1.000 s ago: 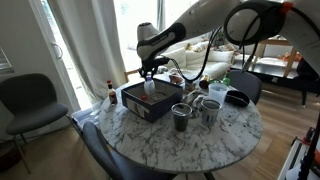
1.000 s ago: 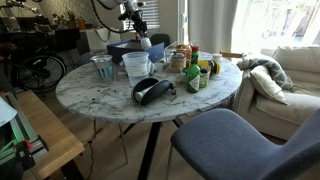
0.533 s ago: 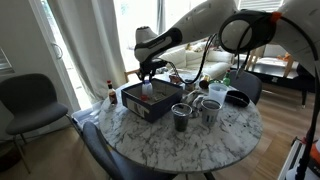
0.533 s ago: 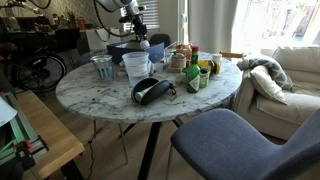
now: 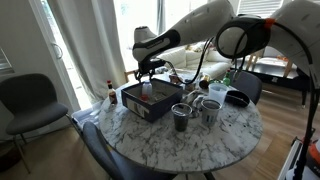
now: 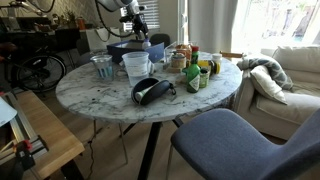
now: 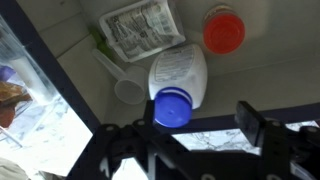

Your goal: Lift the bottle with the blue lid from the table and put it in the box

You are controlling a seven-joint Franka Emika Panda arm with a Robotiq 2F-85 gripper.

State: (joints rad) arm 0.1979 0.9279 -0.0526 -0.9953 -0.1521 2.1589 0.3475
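Observation:
The bottle with the blue lid stands upright inside the box, its blue cap pointing toward the camera in the wrist view. My gripper hovers just above it, jaws apart, nothing between them; the cap sits close to one finger. In both exterior views the gripper hangs over the dark box at the table's edge. The whitish bottle shows in the box under the fingers.
The box also holds a printed packet, a red-lidded item and a white scoop. Metal cups and a dark red-topped bottle stand near the box. Plastic cups, bottles and a black glasses case crowd the table.
The jaws have opened and let go of the bottle, which now rests in the box. The arm has barely shifted above it.

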